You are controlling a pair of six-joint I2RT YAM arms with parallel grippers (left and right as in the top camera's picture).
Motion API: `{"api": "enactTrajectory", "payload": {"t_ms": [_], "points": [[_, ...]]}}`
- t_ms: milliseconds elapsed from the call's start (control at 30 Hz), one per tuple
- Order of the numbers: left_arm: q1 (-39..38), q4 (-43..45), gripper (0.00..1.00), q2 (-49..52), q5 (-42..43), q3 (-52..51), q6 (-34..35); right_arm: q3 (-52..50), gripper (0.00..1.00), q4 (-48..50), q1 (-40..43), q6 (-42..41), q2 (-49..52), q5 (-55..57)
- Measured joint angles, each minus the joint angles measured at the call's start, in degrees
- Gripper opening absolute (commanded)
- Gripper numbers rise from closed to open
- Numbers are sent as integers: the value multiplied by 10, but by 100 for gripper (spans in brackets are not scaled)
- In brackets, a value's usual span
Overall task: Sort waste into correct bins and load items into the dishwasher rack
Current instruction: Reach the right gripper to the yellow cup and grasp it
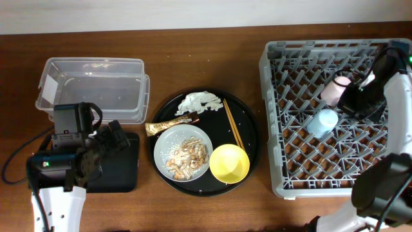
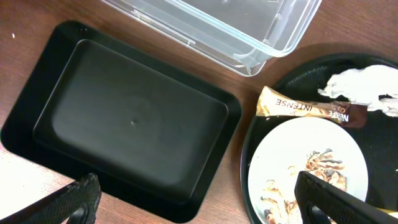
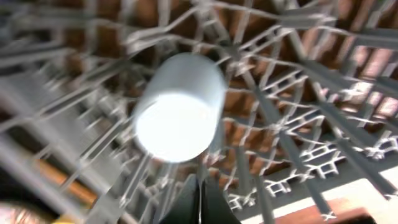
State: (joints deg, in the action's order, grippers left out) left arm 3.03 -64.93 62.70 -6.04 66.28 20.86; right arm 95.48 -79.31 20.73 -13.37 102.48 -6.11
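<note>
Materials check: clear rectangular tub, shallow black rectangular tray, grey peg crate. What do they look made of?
Clear rectangular tub: thin transparent plastic, glossy; the wood table shows through it and the rim catches highlights.
Shallow black rectangular tray: probably moulded plastic, semi-matte with a soft sheen and rounded corners.
Grey peg crate: opaque moulded plastic, matte lattice.

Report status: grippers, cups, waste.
Left gripper open, empty, above black tray. Right gripper looks shut, over rack. Blue cup, pink cup in rack. Tissue, wrapper, scraps unsorted. No obstruction seen.
</note>
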Motion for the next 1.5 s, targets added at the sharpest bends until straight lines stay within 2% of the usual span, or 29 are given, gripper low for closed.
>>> {"api": "enactTrajectory", "payload": {"t_ms": [33, 67, 100, 133, 300, 333, 367, 400, 433, 533, 567, 600, 667, 700, 767, 933, 1100, 1200, 1233, 1267, 1400, 1500], "points": [[0, 0, 99, 0, 0, 0, 0, 0, 11, -3, -5, 22, -13, -40], [0, 0, 99, 0, 0, 0, 0, 1, 31, -9, -30, 49, -34, -90], [0, 0, 100, 0, 0, 0, 0, 1, 45, -13, -55, 62, -48, -109], [0, 0, 99, 0, 0, 0, 0, 2, 50, -17, -97, 71, -68, -127], [0, 0, 99, 0, 0, 0, 0, -15, 55, -17, -335, 63, -86, -143], [0, 0, 99, 0, 0, 0, 0, -33, 61, -13, -382, 45, -85, -127], [0, 0, 99, 0, 0, 0, 0, -50, 77, -2, -416, 16, -86, -103], [0, 0, 99, 0, 0, 0, 0, -76, 81, 22, -453, -15, -88, -82], [0, 0, 99, 0, 0, 0, 0, -112, 81, 54, -498, -61, -85, -63], [0, 1, 100, 0, 0, 0, 0, -187, 76, 175, -567, -129, -90, -44], [0, 0, 100, 0, 0, 0, 0, -213, 68, 201, -594, -150, -88, -42], [0, 1, 99, 0, 0, 0, 0, -233, 65, 226, -620, -166, -86, -43], [0, 0, 100, 0, 0, 0, 0, -245, 49, 285, -645, -160, -85, -40], [0, 0, 99, 0, 0, 0, 0, -245, 45, 291, -659, -151, -85, -31], [0, 0, 99, 0, 0, 0, 0, -245, 45, 288, -681, -143, -75, -7], [0, 0, 99, 0, 0, 0, 0, -246, 33, 273, -687, -135, 9, 13], [0, 0, 99, 0, 0, 0, 0, -248, 29, 265, -687, -137, 21, 9], [0, 0, 99, 0, 0, 0, 0, -269, 20, 277, -689, -139, 21, 9], [0, 0, 99, 0, 0, 0, 0, -273, 15, 277, -690, -143, 22, 7], [0, 0, 99, 0, 0, 0, 0, -275, 4, 280, -690, -149, 23, 7], [0, 0, 99, 0, 0, 0, 0, -256, 4, 267, -690, -152, 23, 10], [0, 0, 100, 0, 0, 0, 0, -190, 4, 200, -687, -154, 29, -2]]}}
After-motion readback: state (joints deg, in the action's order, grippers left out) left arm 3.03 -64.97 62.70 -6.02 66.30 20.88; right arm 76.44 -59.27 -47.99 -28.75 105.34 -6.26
